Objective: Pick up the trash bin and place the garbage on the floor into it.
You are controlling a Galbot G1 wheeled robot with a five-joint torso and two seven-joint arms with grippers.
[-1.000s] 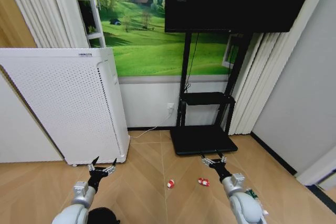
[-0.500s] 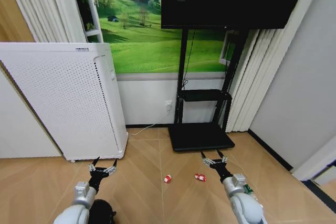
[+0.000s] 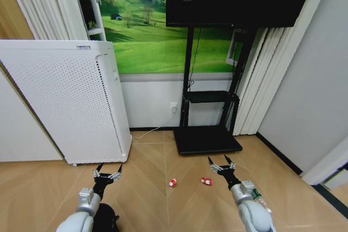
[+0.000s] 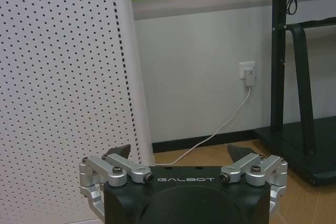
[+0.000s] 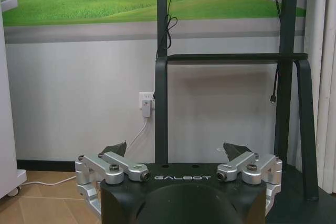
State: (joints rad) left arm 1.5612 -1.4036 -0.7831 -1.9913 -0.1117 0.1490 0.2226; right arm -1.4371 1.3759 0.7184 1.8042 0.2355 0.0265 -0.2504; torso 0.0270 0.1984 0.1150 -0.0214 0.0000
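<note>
- Across the last second the whole head view has slid upward and slightly leftward, so the camera moved, not the litter.
- Trash bin (image 3: 104, 217) sits at the bottom left, just under the left gripper (image 3: 106, 176), whose fingers are spread and empty.
- Right gripper (image 3: 221, 165), fingers apart, hovers lower right.
- Two red-and-white garbage pieces (image 3: 172, 182) lie on the floor (image 3: 147, 199) at lower centre; nothing is picked up yet.

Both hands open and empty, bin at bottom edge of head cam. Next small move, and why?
Probably lower the left hand toward the trash bin: it sits just beneath that arm, and both hands are open and empty, the right hand near the red wrappers.
</note>
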